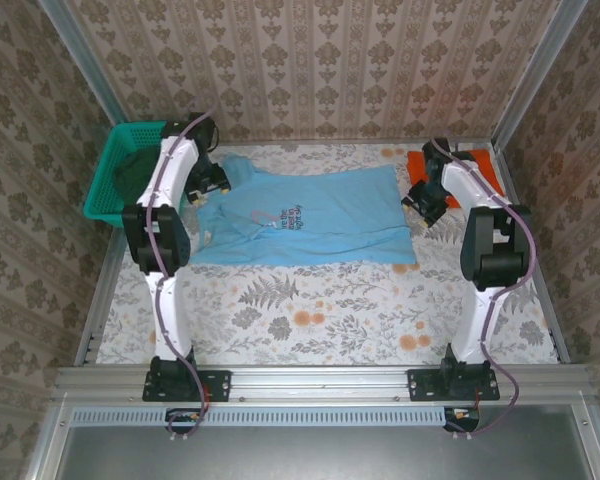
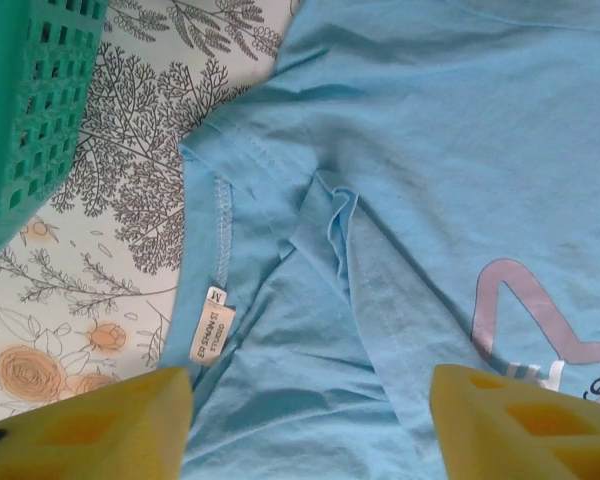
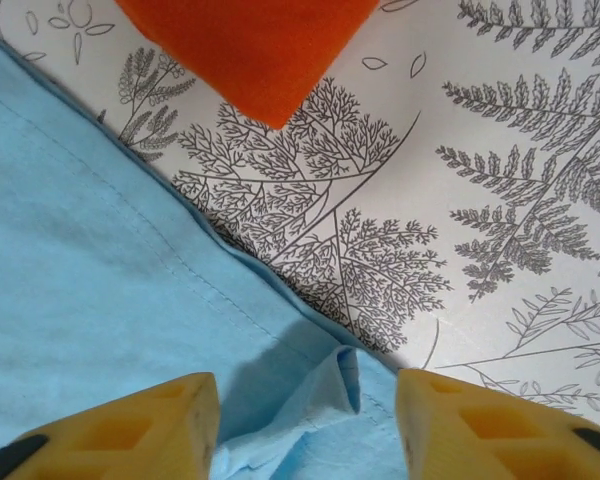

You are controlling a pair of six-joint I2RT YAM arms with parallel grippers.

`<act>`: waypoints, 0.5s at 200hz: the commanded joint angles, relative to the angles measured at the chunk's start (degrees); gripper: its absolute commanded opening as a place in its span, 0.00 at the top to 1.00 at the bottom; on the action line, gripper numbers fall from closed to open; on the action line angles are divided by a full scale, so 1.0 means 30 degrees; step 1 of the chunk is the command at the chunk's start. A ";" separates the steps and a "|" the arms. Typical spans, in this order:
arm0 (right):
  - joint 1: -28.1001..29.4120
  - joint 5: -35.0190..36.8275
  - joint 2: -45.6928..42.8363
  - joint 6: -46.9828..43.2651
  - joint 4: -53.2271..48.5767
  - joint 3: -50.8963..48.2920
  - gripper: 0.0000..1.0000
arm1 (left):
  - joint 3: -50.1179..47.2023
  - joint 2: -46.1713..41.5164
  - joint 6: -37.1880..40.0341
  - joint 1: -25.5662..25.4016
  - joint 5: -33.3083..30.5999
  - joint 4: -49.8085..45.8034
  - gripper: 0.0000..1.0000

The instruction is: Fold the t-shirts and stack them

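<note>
Left gripper (image 2: 310,425) and right gripper (image 3: 306,425) are held open, empty, over blue tee (image 1: 320,215), laid flat for folding; orange tee (image 1: 417,163) waits at two o'clock.

A green perforated plastic basket (image 1: 98,192) sits at the far left corner of the table, holding something dark (image 1: 135,172) that cannot be made out. A white tablecloth printed with grey ferns and orange flowers (image 1: 310,310) covers the tabletop. Beige wallpaper-patterned panels (image 1: 310,60) enclose the left, far and right sides. A silver metal rail (image 1: 320,381) runs along the near edge.
</note>
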 commanded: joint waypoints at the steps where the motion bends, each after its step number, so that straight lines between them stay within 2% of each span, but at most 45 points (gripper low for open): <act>1: 0.0082 -0.0840 -0.3107 -0.0593 0.0616 -0.2614 0.45 | -0.2182 -0.2105 0.0240 0.0008 0.0171 -0.0210 0.33; 34: 0.0657 -0.3476 -0.5785 -0.0803 0.3618 -0.7420 0.52 | -0.9975 -0.6912 -0.0167 0.0037 0.2273 0.2996 0.32; 63: 0.1682 -0.3777 -0.5529 -0.0821 0.4283 -0.8810 0.56 | -1.4664 -0.8442 -0.0288 0.0172 0.3138 0.4595 0.29; 78: 0.1977 -0.3763 -0.4741 -0.0586 0.4302 -0.8842 0.57 | -1.6041 -0.8671 -0.0242 0.0355 0.2799 0.5027 0.27; 100: 0.2075 -0.3215 -0.3862 -0.0330 0.4132 -0.8828 0.53 | -1.7571 -0.9276 -0.0089 0.0844 0.1140 0.6115 0.17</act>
